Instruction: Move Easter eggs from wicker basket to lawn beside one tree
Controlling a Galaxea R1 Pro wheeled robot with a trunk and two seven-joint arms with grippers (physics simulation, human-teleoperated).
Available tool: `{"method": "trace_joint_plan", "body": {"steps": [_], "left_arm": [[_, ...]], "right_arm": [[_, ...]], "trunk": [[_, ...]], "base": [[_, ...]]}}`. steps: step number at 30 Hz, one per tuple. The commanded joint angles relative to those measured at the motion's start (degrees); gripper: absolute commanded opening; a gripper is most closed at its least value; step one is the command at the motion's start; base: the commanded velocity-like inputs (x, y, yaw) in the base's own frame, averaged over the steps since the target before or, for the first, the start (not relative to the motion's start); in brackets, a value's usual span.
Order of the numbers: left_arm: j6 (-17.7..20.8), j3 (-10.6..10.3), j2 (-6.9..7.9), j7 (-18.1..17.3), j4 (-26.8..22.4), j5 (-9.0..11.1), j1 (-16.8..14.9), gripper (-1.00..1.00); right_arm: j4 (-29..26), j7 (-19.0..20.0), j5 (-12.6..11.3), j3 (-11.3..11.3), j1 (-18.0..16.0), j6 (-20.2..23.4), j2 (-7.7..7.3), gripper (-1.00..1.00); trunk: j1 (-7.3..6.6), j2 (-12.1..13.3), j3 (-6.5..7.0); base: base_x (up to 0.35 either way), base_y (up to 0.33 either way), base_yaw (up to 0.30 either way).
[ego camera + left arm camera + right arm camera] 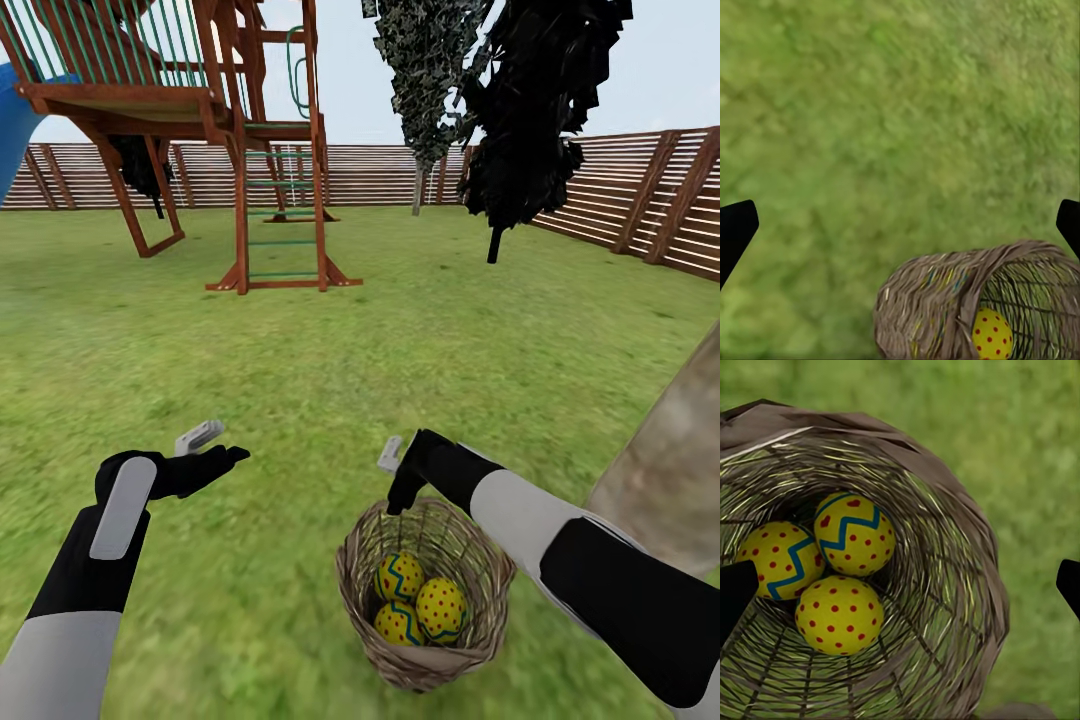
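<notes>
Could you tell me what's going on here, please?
A two-armed robot stands on a lawn over a wicker basket holding all three eggs. The right gripper hovers open above the basket rim; the left gripper hangs open over grass. A thick tree trunk stands just to the right.

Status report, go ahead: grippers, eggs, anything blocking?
Right gripper open above the wicker basket; left gripper open over the lawn. Three Easter eggs inside the basket. Nothing blocking; tree close by.
</notes>
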Motion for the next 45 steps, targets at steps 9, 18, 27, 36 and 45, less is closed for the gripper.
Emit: {"method": "trace_joint_plan", "body": {"steps": [9,18,27,36,45], "left_arm": [[0.15,0.07,0.14,0.55,-0.05,0.64,-0.02,1.00],[0.15,0.16,0.33,0.55,-0.05,0.70,-0.02,1.00],[0.15,0.16,0.36,0.55,-0.05,0.70,-0.03,1.00],[0.15,0.24,0.36,0.55,-0.05,0.70,-0.03,1.00],[0.15,0.30,0.36,0.55,-0.05,0.70,-0.03,1.00]], "right_arm": [[0.03,3.33,0.85,0.07,-0.03,0.27,0.01,1.00],[0.05,3.17,1.04,0.48,-0.03,0.36,-0.11,1.00],[0.03,3.18,1.39,0.78,-0.03,0.04,-0.06,1.00],[0.39,3.39,1.40,6.81,-0.03,-3.44,-0.07,1.00],[0.60,3.44,1.40,7.57,-0.03,-6.44,-2.51,1.00]], "trunk": [[1.97,-3.65,-1.67],[3.95,-7.26,-3.29],[5.93,-10.87,-4.90],[7.90,-14.48,-6.52],[9.88,-18.09,-8.14]], "base": [[0.000,0.000,0.000],[0.000,0.000,0.000],[0.000,0.000,0.000],[0.000,0.000,0.000],[0.000,0.000,0.000]]}}
